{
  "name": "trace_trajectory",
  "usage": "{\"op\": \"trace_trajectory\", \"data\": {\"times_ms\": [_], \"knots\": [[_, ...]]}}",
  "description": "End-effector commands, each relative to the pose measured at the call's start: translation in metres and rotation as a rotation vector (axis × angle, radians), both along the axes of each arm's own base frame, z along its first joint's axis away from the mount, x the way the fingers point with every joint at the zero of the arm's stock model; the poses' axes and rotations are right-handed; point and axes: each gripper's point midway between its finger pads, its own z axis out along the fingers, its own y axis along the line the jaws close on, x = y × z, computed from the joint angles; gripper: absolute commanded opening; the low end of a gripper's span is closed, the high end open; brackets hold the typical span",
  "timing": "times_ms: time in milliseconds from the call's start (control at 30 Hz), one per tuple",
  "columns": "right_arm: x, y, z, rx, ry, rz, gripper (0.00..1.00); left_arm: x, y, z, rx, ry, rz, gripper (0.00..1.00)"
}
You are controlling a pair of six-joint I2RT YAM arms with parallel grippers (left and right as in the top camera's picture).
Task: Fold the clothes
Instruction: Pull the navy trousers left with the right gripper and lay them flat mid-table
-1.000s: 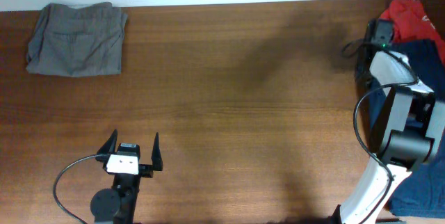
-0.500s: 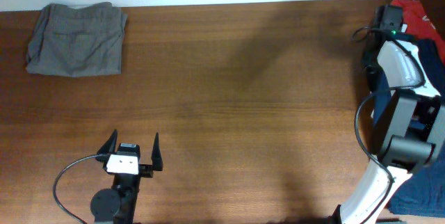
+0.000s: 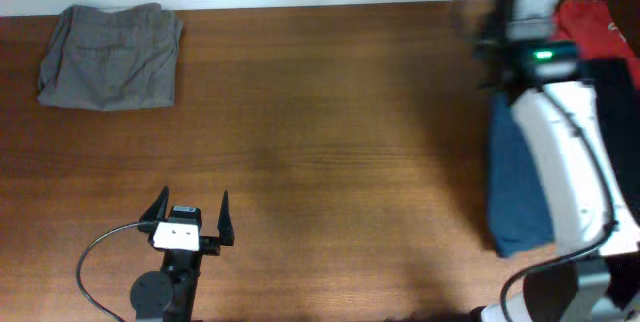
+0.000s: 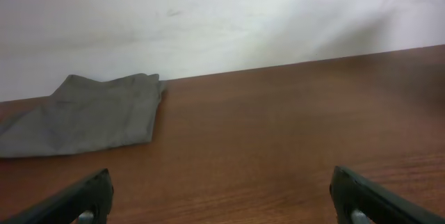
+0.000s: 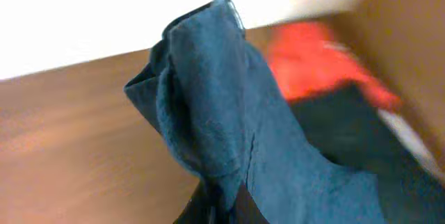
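Note:
A dark navy blue garment (image 3: 515, 182) hangs lifted at the table's right side, under my right arm. In the right wrist view it (image 5: 229, 120) fills the middle, pinched between my right gripper's fingers (image 5: 226, 206), which are shut on it. A red top (image 3: 592, 24) and a black piece (image 3: 618, 112) lie at the far right; both show in the right wrist view, the red top (image 5: 313, 57) and the black piece (image 5: 348, 130). Grey folded trousers (image 3: 110, 55) lie at the far left corner, also in the left wrist view (image 4: 83, 116). My left gripper (image 3: 189, 214) is open and empty near the front edge.
The brown wooden table (image 3: 330, 132) stretches between the grey trousers and the pile at the right. A white wall (image 4: 208, 15) runs behind its far edge. My right arm's white links (image 3: 565, 162) reach over the right side.
My right arm has swung up and toward the far edge, lifting the navy garment off the pile and pulling it leftward. The left arm has not moved.

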Motion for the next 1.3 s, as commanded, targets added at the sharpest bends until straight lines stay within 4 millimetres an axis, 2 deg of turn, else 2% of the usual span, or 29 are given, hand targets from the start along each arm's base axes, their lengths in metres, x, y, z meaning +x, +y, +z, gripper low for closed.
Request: {"op": "trace_trajectory", "data": {"times_ms": [0, 100, 167, 233, 300, 333, 367, 400, 467, 500, 567, 600, 667, 700, 800, 833, 867, 967, 1100, 1167, 1267], "knots": [[-0.011, 0.145, 0.007, 0.138, -0.014, 0.372, 0.04, 0.000, 0.002, -0.002, 0.013, 0.002, 0.006, 0.99], [-0.044, 0.249, -0.020, 0.146, 0.063, 0.599, 0.04, 0.000, 0.002, -0.002, 0.013, 0.002, 0.006, 0.99], [-0.070, 0.301, -0.045, 0.166, 0.121, 0.676, 0.04, 0.000, 0.002, -0.002, 0.013, 0.002, 0.006, 0.99], [-0.095, 0.338, -0.061, 0.154, 0.159, 0.754, 0.04, 0.000, 0.002, -0.002, 0.013, 0.002, 0.006, 0.99], [-0.111, 0.358, -0.064, 0.147, 0.170, 0.804, 0.04, 0.000, 0.002, -0.002, 0.013, 0.002, 0.006, 0.99], [-0.119, 0.366, -0.064, 0.147, 0.167, 0.827, 0.52, 0.000, 0.002, -0.002, 0.013, 0.002, 0.006, 0.99], [-0.121, 0.368, -0.062, 0.148, 0.165, 0.833, 0.88, 0.000, 0.002, -0.002, 0.013, 0.002, 0.006, 0.99], [-0.121, 0.366, -0.060, 0.142, 0.163, 0.832, 1.00, 0.000, 0.002, -0.002, 0.013, 0.002, 0.006, 0.99], [-0.116, 0.352, -0.056, 0.128, 0.163, 0.811, 0.98, 0.000, 0.002, -0.002, 0.013, 0.002, 0.006, 0.99], [-0.112, 0.343, -0.051, 0.131, 0.159, 0.794, 0.98, 0.000, 0.002, -0.002, 0.013, 0.002, 0.006, 0.99], [-0.105, 0.307, -0.033, 0.142, 0.155, 0.730, 0.98, 0.000, 0.002, -0.002, 0.013, 0.002, 0.006, 0.99], [-0.104, 0.284, -0.024, 0.164, 0.160, 0.669, 0.98, 0.000, 0.002, -0.002, 0.013, 0.002, 0.006, 0.99], [-0.104, 0.226, -0.013, 0.169, 0.194, 0.546, 0.98, 0.000, 0.002, -0.002, 0.013, 0.002, 0.006, 0.99], [-0.105, 0.202, -0.014, 0.160, 0.225, 0.496, 0.98, 0.000, 0.002, -0.002, 0.013, 0.002, 0.006, 0.99], [-0.113, 0.120, -0.038, 0.072, 0.410, 0.368, 0.98, 0.000, 0.002, -0.002, 0.013, 0.002, 0.006, 0.99], [-0.116, 0.086, -0.049, 0.065, 0.478, 0.288, 0.98, 0.000, 0.002, -0.002, 0.013, 0.002, 0.006, 0.99], [-0.115, 0.068, -0.055, 0.074, 0.505, 0.236, 0.98, 0.000, 0.001, -0.002, 0.013, 0.002, 0.005, 0.99], [-0.113, -0.010, -0.067, 0.165, 0.521, -0.022, 0.99, 0.000, 0.002, -0.002, 0.013, 0.002, 0.006, 0.99], [-0.129, -0.089, -0.068, 0.222, 0.514, -0.246, 0.98, 0.000, 0.002, -0.002, 0.013, 0.002, 0.006, 0.99], [-0.143, -0.121, -0.068, 0.225, 0.524, -0.337, 0.98, 0.000, 0.002, -0.002, 0.013, 0.002, 0.006, 0.99], [-0.160, -0.157, -0.070, 0.307, 0.500, -0.459, 0.99, 0.000, 0.002, -0.002, 0.013, 0.001, 0.006, 0.99]]}}
